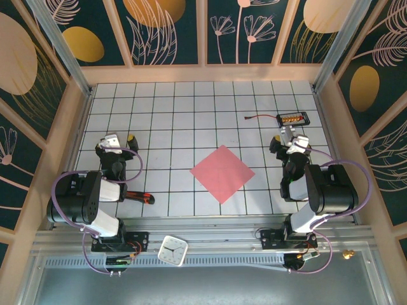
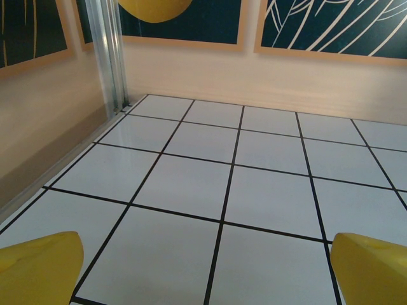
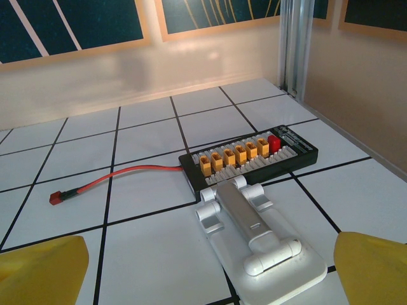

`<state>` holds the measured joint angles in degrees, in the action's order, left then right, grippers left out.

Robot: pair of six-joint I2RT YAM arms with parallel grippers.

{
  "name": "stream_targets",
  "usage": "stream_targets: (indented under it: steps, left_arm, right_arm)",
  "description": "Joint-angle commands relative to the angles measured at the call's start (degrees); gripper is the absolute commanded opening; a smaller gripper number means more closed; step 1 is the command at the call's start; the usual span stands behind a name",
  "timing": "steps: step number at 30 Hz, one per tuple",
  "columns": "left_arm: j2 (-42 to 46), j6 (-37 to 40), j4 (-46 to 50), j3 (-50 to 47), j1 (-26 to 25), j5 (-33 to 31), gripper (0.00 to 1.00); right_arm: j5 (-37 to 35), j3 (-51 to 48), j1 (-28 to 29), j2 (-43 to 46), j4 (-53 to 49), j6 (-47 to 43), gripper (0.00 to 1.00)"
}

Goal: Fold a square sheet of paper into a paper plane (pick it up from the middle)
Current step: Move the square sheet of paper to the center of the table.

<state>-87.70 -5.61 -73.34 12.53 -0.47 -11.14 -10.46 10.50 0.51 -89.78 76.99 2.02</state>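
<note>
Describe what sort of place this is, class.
Probably a robot lab test cell: left arm and right arm bolted at a gridded table bearing a square sheet of paper, boxed in by patterned wall panels.

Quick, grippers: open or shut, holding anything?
Left gripper: open, holding nothing.
Right gripper: open, holding nothing.

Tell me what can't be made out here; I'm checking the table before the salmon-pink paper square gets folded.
Red-handled black tool: one end, top view, hidden under the left arm.
Small white square clock: its hands, top view, too small to read.
Black connector board with yellow plugs: its white printing, right wrist view, too small to read.
</note>
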Motion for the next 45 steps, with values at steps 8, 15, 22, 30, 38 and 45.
stream_targets:
  steps: [8, 15, 22, 30, 38, 45]
  left_arm:
    - [17.78, -7.14, 21.07, 6.14, 0.29, -0.77, 0.99]
    - [16.33, -21.81, 30.95, 12.03, -7.96, 14.62, 0.91]
    - [6.66, -24.10, 47.79, 21.58, -27.90, 15.80, 0.84]
    - [-8.61, -18.89, 59.58, 38.45, -44.85, 21.33, 0.58]
    - [-26.83, -19.09, 67.27, 56.86, -46.92, 26.82, 0.37]
    - [-35.91, -19.70, 72.84, 65.55, -46.76, 20.48, 0.33]
  right_arm:
    - [-10.87, 9.65, 2.66, 18.52, -27.01, 4.41, 0.99]
    - [-4.47, 24.54, 12.18, 20.62, -60.50, 16.42, 0.89]
    - [20.38, 27.66, 17.14, 16.39, -72.36, 19.86, 0.86]
    - [16.14, 21.82, 16.20, 21.91, -79.01, 21.05, 0.73]
    - [14.49, 20.28, 13.04, 22.86, -78.06, 21.01, 0.68]
    - [14.65, 20.08, 12.90, 24.35, -78.02, 20.67, 0.69]
